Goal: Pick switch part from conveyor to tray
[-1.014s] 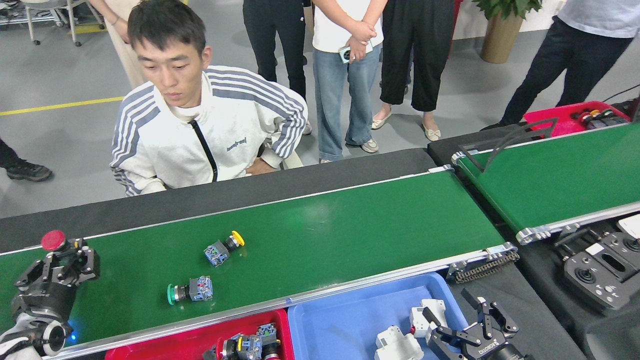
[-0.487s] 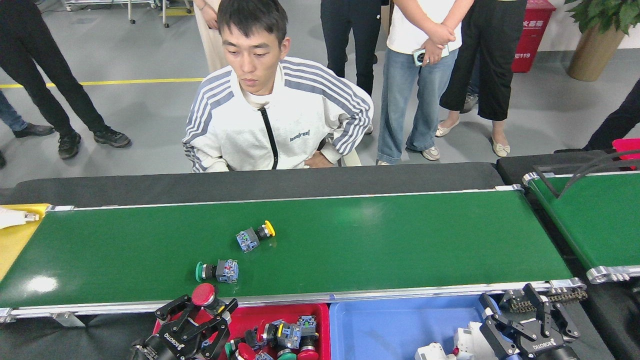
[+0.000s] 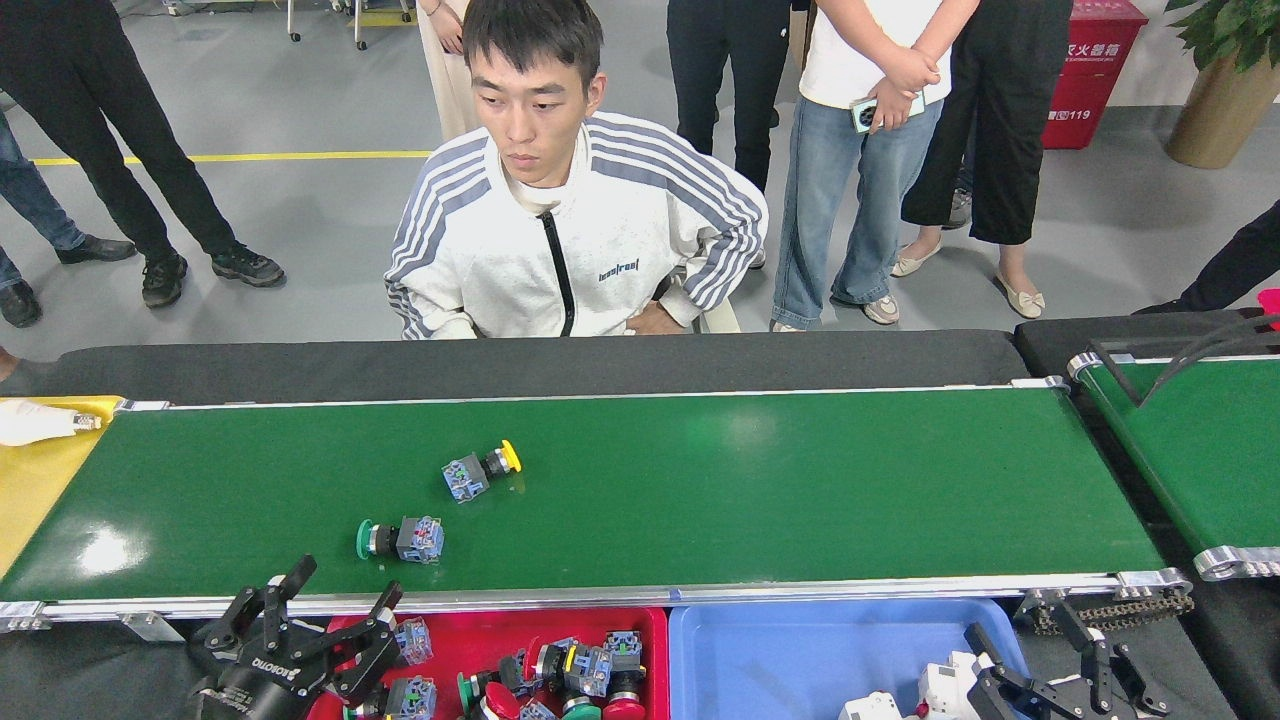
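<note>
L gripper (image 3: 320, 615) open & empty over red tray (image 3: 655, 630), R gripper (image 3: 1075, 665) open & empty too; green-cap switch (image 3: 400, 540) on conveyor (image 3: 800, 500) may drift, so late reach likely misses.

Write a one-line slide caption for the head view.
Open left pincer over the red tray; two switch parts remain on the conveyor.

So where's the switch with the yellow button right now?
In the head view, the yellow-button switch lies on its side on the green conveyor, left of centre, just up and right of the green-button switch.
</note>
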